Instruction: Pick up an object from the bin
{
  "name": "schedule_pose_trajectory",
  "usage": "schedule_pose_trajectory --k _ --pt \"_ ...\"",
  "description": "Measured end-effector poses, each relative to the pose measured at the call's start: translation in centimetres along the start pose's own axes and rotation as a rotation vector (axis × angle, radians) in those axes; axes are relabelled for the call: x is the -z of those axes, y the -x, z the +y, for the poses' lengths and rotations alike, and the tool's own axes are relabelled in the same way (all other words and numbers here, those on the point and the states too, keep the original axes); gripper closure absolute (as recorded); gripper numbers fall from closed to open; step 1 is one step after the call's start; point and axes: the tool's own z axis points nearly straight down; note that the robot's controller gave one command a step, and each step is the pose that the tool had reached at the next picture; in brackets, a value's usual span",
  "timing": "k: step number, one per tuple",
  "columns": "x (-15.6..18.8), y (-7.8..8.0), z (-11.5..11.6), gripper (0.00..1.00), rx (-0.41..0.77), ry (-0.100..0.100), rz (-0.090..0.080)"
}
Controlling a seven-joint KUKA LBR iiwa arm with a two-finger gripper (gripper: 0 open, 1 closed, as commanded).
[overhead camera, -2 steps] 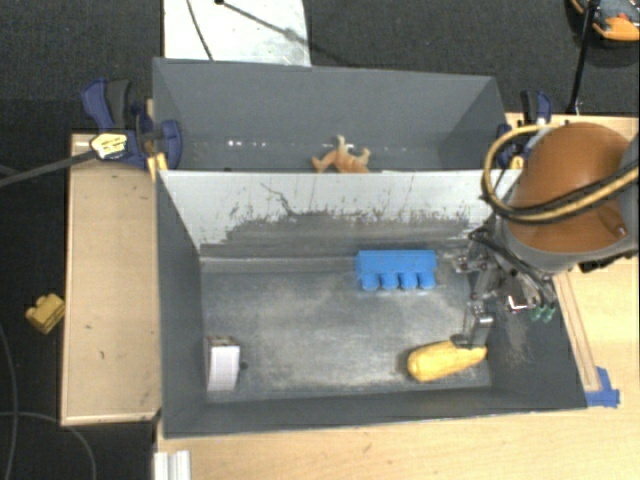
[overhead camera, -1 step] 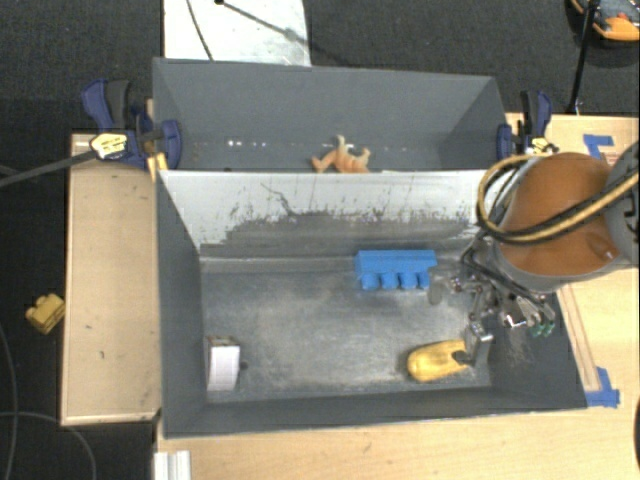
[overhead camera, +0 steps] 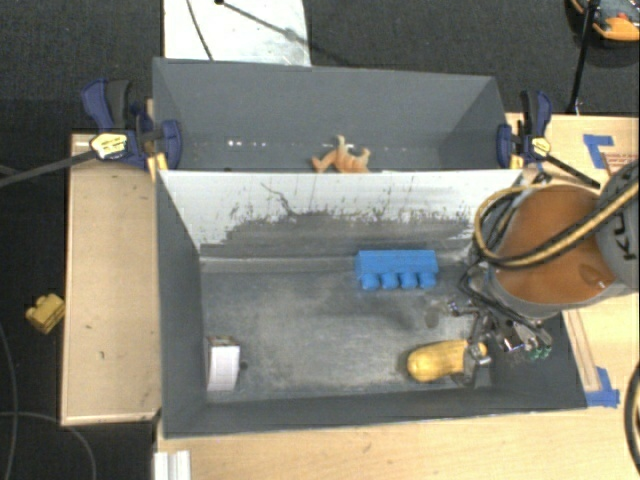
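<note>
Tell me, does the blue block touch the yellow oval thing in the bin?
Apart. The camera view shows bare grey bin floor between the blue block and the yellow oval thing, which lies nearer the front wall.

Dark capitals on the grey casing of the arm link [overhead camera: 628,230] at the right edge, cut off by the frame. The first reads "K", the next is probably "U". It looks like a brand mark but is not fully legible. The white block [overhead camera: 223,365] in the bin's near-left corner may carry a label on its face, too small to read. No legible print on the blue ridged block [overhead camera: 398,269], the yellow rounded piece [overhead camera: 437,362] or the walls of the grey bin [overhead camera: 320,98]. No readable numbers or signs.
</note>
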Motion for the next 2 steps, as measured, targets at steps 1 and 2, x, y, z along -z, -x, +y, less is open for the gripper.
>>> schedule_pose_trajectory --k 1,2 --pt "-2.42 -1.25 -0.88 1.00 -0.102 0.002 0.003" --pt "-2.42 -1.25 -0.88 1.00 -0.100 0.002 0.004"
